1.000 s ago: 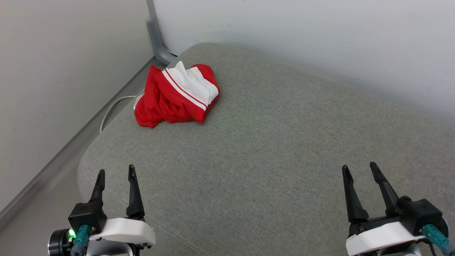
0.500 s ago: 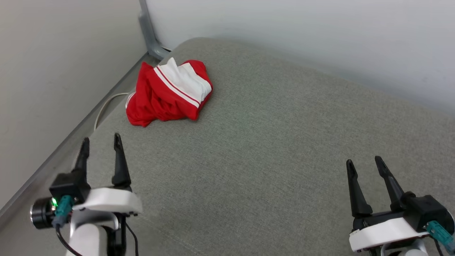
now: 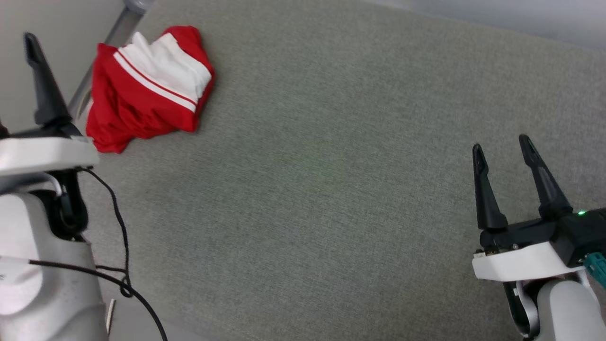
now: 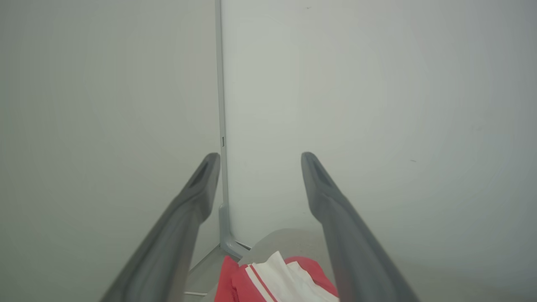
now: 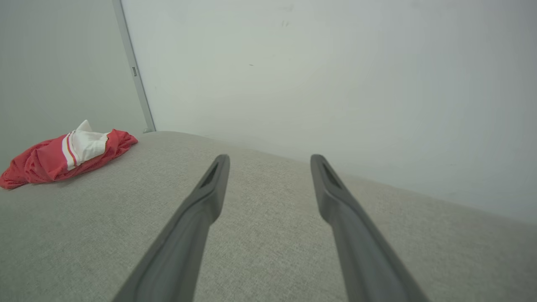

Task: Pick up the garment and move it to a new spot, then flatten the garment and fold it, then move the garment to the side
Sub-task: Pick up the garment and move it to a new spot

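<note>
Left forearm: pale casing at the head view's lower left, with a black cable (image 3: pixel 120 222) looping down from it.
Right gripper (image 3: pixel 500 143): low on the right over bare upholstery, its two dark fingers spread wide with nothing between them. A green light (image 3: pixel 580 213) glows on its black base and a teal connector (image 3: pixel 597 263) sits beside it.
Left gripper (image 4: pixel 260 157): fingers wide apart and holding nothing. Its own camera sees the garment low between them, not touching. In the head view one finger rises at the left edge, just beside the cloth.
Cushion (image 3: pixel 307 166): grey-green woven fabric, broad and rounded at the far corner.
Garment (image 3: pixel 142 94): a crumpled red heap on the cushion's far left corner, near the edge and well apart from the right gripper. A white panel lies on top, bordered by a red-and-white stripe. Folds hide the rest of its surface.
Corner strip (image 4: pixel 219 84): a grey upright just behind the heap.
Wall (image 5: pixel 335 84): plain and pale.
</note>
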Controlling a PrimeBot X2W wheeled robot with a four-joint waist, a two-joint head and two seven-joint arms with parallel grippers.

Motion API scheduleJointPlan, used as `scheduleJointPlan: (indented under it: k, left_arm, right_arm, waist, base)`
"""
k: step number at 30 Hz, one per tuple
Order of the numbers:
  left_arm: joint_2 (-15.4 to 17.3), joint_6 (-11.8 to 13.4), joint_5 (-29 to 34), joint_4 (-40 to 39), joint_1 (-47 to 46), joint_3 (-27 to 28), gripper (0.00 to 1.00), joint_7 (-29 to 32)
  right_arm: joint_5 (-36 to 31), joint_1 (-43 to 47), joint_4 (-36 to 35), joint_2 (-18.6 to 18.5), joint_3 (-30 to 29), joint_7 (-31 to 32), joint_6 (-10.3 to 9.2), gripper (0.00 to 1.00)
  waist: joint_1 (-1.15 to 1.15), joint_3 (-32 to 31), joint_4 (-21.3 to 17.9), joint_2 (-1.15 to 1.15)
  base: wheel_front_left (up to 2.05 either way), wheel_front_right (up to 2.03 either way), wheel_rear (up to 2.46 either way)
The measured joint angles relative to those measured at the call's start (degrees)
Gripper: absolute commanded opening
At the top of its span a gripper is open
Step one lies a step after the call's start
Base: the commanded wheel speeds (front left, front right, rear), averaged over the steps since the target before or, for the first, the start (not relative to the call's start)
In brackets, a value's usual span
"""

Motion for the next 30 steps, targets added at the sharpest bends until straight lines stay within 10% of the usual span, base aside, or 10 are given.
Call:
scheduleJointPlan:
  k: [10,22,30]
  left_arm:
    - [9.34,-1.59,-4.89,16.22,-13.83,1.22,1.00,3.03]
    - [23.19,-1.91,-26.28,30.59,-21.49,-9.98,1.00,38.79]
    - [26.07,-1.91,-34.67,32.04,-21.49,-15.32,1.00,53.94]
  right_arm:
    - [-3.21,-3.97,-6.62,0.01,-0.46,0.00,0.00,1.00]
    - [-4.37,-6.06,-11.32,-0.07,-0.49,0.00,0.00,1.00]
    - [-4.54,-6.18,-12.01,-0.45,-0.91,0.00,0.00,1.00]
  waist:
    - [0.00,10.82,-5.15,0.00]
    - [-0.01,17.96,-9.40,0.00]
    - [-0.01,19.66,-10.02,0.00]
  base:
    - [0.00,0.00,0.00]
    - [0.00,0.00,0.00]
    - [0.00,0.00,0.00]
